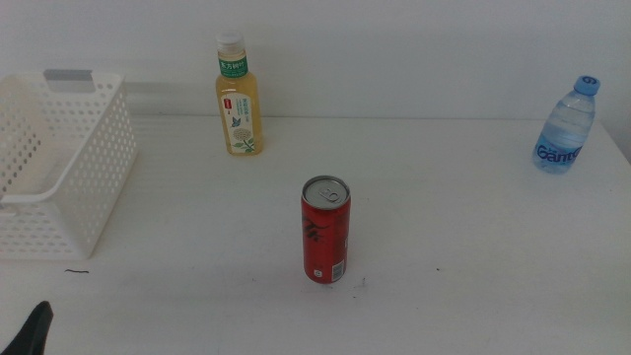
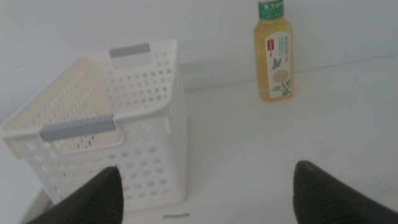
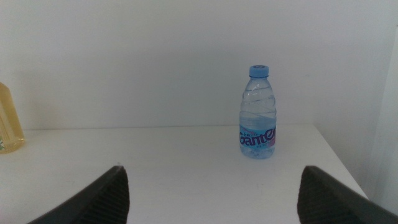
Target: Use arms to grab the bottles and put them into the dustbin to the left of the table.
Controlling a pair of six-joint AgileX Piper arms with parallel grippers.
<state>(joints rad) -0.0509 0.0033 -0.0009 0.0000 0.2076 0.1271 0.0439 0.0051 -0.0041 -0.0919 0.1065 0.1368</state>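
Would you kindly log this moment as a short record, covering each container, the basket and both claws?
red can: upright, mid-table, untouched
tea bottle: upright at the far edge, right of the basket
water bottle: upright, far right corner
basket: left side of the table, no bottle seen inside
left claw: open, holding nothing, facing the basket and tea bottle
right claw: open, holding nothing, facing the water bottle
bottles binned: none

Plain white wall [image 1: 414, 49] behind the far edge. Light even and diffuse; soft shadow band low on wall, far left.
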